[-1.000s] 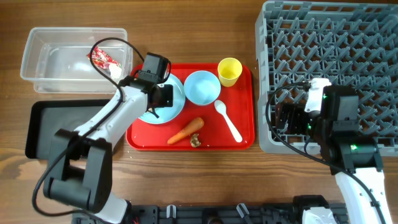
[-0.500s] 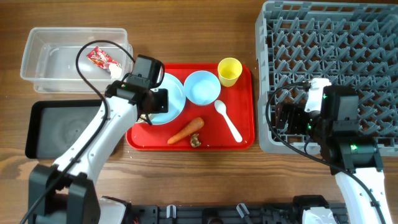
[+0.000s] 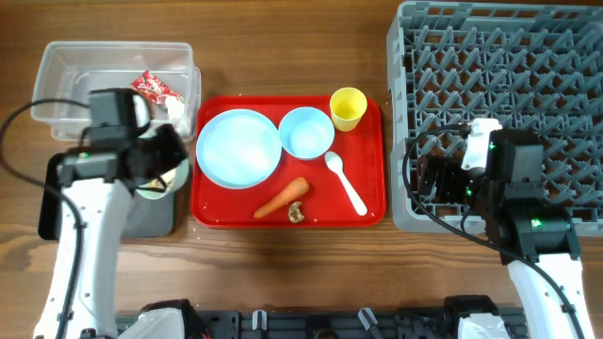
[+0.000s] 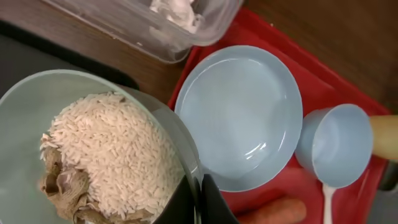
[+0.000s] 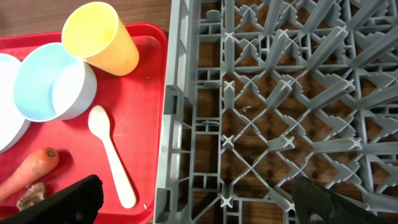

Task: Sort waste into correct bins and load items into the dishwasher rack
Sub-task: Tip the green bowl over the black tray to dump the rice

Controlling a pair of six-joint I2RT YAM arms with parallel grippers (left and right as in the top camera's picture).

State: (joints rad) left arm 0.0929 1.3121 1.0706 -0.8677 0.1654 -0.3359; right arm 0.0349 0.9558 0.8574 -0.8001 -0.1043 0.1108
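Wrapper (image 3: 153, 89) print can't be made out, and the rice bowl (image 4: 93, 155), pinched at its rim by the left claw (image 4: 198, 199), has been carried off the red tray (image 3: 369, 215) to what looks like over the black tray (image 4: 31, 62), with the right claw (image 5: 199, 208) kept spread wide over the dishwasher rack (image 5: 280, 93).

The overhead camera is fixed high above and looks straight down on the whole table (image 3: 283, 47), with the arm bases at the lower edge. The left wrist camera looks down from very near: the bowl of rice (image 4: 93, 155) fills its left half, the red tray (image 4: 311, 81) its right. The right wrist camera looks down where this tray meets the dishwasher rack (image 5: 280, 93). Both wrist views share the small blue bowl (image 4: 336, 146) and the carrot (image 4: 280, 211)
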